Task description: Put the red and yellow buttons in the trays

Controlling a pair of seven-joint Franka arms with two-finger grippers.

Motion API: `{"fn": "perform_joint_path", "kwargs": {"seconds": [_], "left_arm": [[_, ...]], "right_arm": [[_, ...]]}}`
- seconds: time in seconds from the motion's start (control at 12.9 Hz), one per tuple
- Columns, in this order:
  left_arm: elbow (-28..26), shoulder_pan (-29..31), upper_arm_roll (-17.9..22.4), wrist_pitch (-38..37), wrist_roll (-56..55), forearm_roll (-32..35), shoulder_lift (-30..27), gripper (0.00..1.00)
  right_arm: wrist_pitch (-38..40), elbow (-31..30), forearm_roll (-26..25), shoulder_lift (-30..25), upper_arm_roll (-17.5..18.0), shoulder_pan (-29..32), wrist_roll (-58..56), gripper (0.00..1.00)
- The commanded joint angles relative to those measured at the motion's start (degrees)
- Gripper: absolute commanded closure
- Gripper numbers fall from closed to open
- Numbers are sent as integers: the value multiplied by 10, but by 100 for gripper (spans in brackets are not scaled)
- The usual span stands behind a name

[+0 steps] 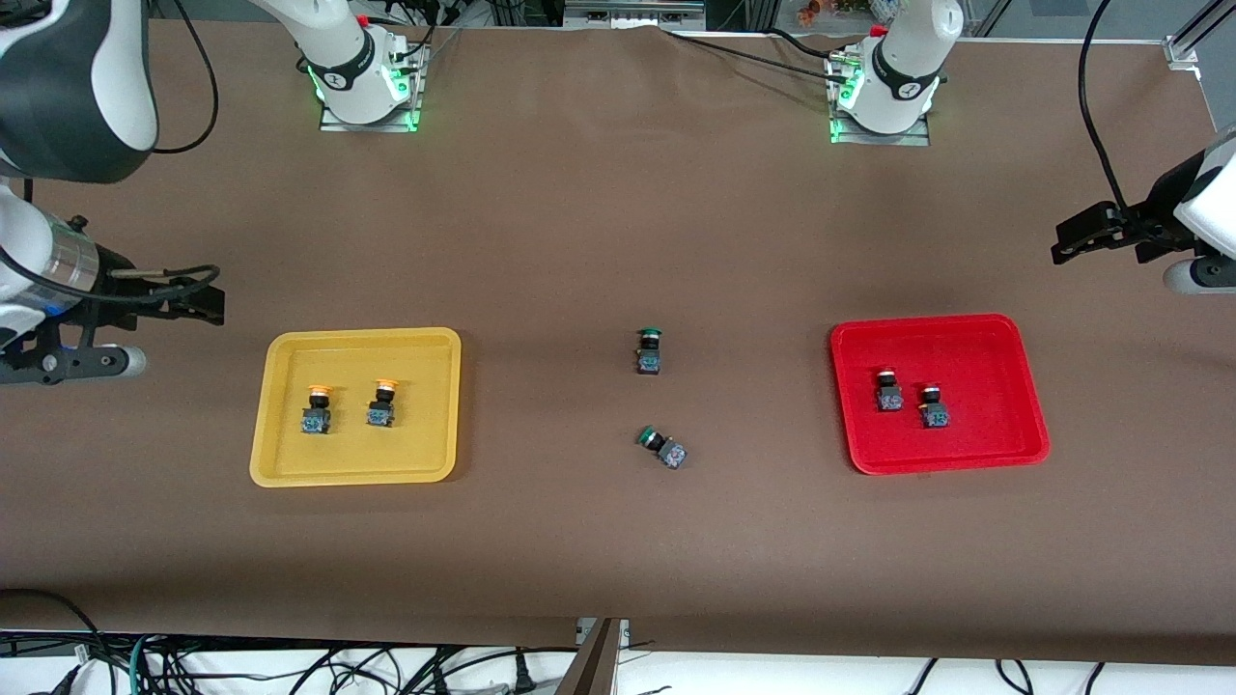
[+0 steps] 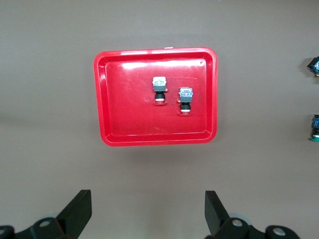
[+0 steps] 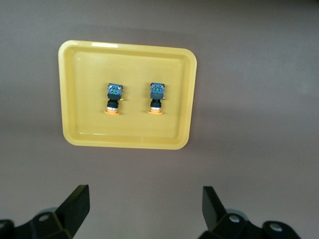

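Note:
Two yellow-capped buttons lie in the yellow tray. Two red-capped buttons lie in the red tray. My right gripper is open and empty, up over the table at the right arm's end, beside the yellow tray. My left gripper is open and empty, up over the table at the left arm's end, beside the red tray. The left wrist view shows the red tray with both red buttons. The right wrist view shows the yellow tray with both yellow buttons.
Two green-capped buttons lie on the brown table between the trays: both on their sides, one at a slant nearer the front camera. Both also show at the edge of the left wrist view.

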State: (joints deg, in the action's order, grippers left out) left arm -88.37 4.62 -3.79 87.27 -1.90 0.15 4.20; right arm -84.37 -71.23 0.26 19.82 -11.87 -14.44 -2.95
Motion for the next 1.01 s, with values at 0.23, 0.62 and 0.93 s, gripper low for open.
{"fn": "perform_joint_path", "kwargs": {"seconds": [0.23, 0.62, 0.93], "left_arm": [[22, 4, 2, -17, -3, -6, 8, 0], [21, 4, 2, -18, 1, -7, 8, 0], [22, 4, 2, -18, 1, -7, 8, 0]], "right_arm": [[-14, -123, -4, -122, 94, 92, -5, 0], [-13, -196, -3, -191, 95, 100, -1, 0], [-9, -182, -4, -178, 94, 97, -4, 0]]}}
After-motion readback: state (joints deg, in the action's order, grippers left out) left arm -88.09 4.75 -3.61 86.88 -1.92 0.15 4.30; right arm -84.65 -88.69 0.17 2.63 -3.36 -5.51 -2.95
